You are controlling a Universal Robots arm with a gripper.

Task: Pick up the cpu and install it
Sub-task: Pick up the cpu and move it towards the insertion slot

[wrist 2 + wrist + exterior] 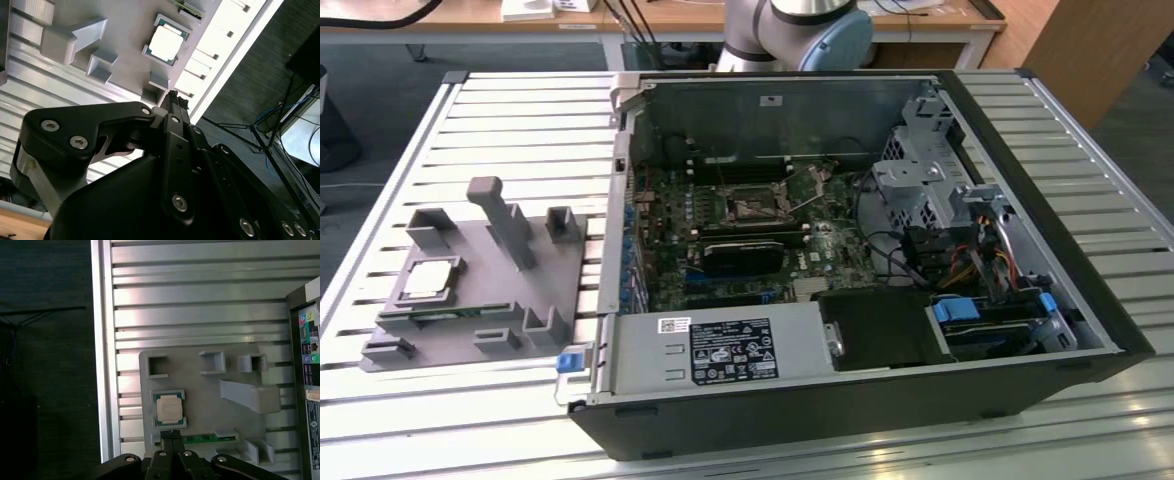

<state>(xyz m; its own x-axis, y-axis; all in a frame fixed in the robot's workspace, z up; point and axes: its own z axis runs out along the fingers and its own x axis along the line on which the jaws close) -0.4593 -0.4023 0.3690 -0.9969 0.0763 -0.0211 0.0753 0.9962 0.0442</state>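
The cpu [430, 279] is a small silver square chip lying flat in a recess of the grey fixture plate [480, 300], at the exterior view's left, beside the open computer case. Both wrist views look down on the cpu [165, 44] [168, 409] from well above. My gripper [171, 433] [175, 98] hangs over the fixture plate [200, 390], with its black fingertips pressed together and nothing between them. It is shut and apart from the cpu. The dark square socket [754, 207] with its metal frame sits on the motherboard inside the case.
The open computer case [881, 380] lies on the slatted metal table [520, 120], with a power supply, drive cage and cables inside. Grey posts [507, 220] rise from the fixture plate. A green memory stick [200, 440] lies near the cpu. The arm's base [801, 30] stands behind the case.
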